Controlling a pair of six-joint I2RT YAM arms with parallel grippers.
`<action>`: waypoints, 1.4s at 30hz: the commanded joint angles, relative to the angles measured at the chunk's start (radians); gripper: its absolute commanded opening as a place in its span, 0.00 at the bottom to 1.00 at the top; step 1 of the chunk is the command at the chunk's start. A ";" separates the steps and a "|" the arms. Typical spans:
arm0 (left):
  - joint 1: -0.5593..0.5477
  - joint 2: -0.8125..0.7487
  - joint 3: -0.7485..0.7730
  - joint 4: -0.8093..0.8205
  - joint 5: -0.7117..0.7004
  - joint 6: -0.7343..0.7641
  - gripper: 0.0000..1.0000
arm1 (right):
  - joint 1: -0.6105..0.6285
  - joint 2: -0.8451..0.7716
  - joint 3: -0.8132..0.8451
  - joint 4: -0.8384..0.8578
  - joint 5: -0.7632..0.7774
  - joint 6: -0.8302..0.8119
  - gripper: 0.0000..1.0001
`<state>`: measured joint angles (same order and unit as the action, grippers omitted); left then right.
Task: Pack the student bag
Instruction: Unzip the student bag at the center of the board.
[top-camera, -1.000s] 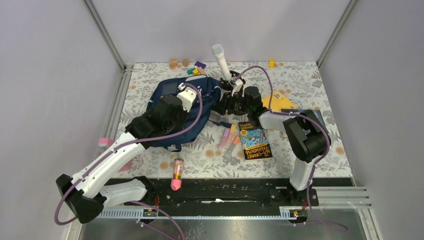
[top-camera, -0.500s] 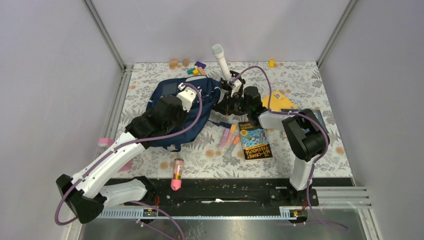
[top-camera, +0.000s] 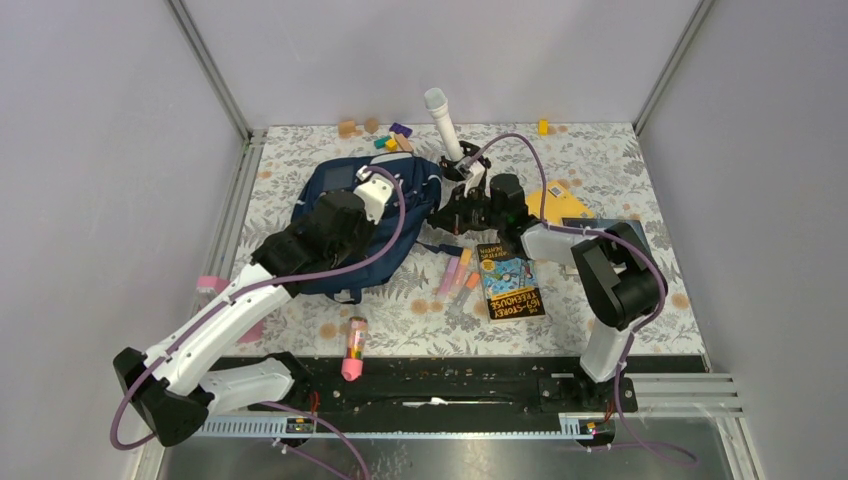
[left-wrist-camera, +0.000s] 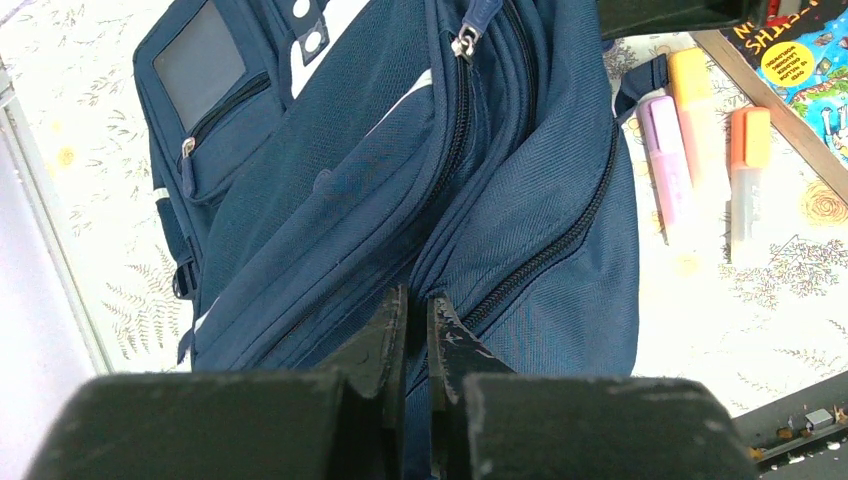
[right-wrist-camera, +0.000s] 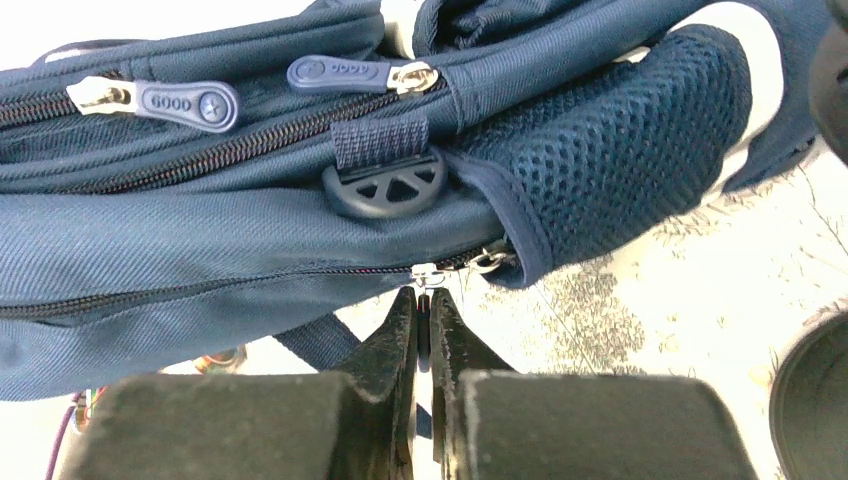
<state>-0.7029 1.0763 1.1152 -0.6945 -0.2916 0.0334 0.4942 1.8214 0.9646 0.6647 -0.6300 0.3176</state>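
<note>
Floral worktop (top-camera: 620, 160) between grey walls, and the student bag (top-camera: 325, 188) lies flat left of centre, toward the far side. Left hand (left-wrist-camera: 421, 305) is clenched, tips pressed into the navy fabric beside a zip; can't tell if a fold is pinched. Over at the bag's right edge, the right hand (right-wrist-camera: 423, 300) is clamped on the small silver zipper pull (right-wrist-camera: 428, 274) of the lowest zip. Highlighters (top-camera: 458, 270) and a book (top-camera: 510, 285) lie just right of the bag.

item: student bag (top-camera: 322, 190) | look: navy fabric, white trim, mesh side pocket | state: visible zippers closed | pose: lying flat, slumped | place: bench (top-camera: 620, 150), left of centre
</note>
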 joint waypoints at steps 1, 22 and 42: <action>0.011 0.000 0.015 0.102 -0.027 -0.006 0.00 | 0.000 -0.101 -0.033 -0.040 0.043 -0.033 0.00; -0.003 0.076 0.039 0.098 0.016 -0.093 0.00 | 0.013 -0.278 -0.113 -0.227 0.104 -0.070 0.00; -0.033 0.134 0.025 0.184 0.037 -0.189 0.00 | 0.184 -0.449 -0.120 -0.433 0.277 -0.103 0.00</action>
<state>-0.7410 1.2198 1.1156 -0.6525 -0.2222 -0.1085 0.6277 1.4384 0.8520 0.2401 -0.3767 0.2092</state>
